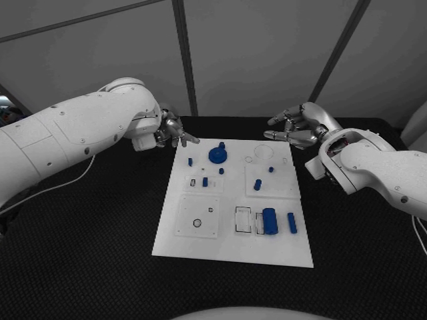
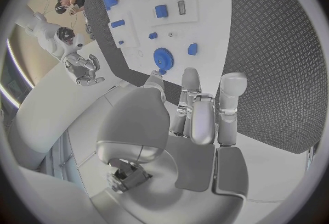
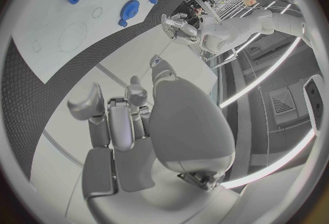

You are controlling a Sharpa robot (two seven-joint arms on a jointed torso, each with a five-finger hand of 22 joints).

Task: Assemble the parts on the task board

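While over far board corners: both hands holding nothing.
Left hand [image 1: 168,130]: upper left of frame, off board's far-left corner, fingers apart, released.
Right hand [image 1: 298,127]: upper right, by far-right corner, fingers loosely spread, released.
Task board [image 1: 223,245]: frame centre, on black table [image 1: 79,267].
Blue gear [image 1: 217,155]: upper board area.
Blue cylinder [image 1: 269,219]: lower right of board.

You are looking at two smooth white arms with rounded shells, the left arm [image 1: 65,130] trailing a thin white cable, the right arm [image 1: 391,173] likewise; each ends in a silver, segmented metal hand, left hand [image 1: 167,131] and right hand [image 1: 298,127].
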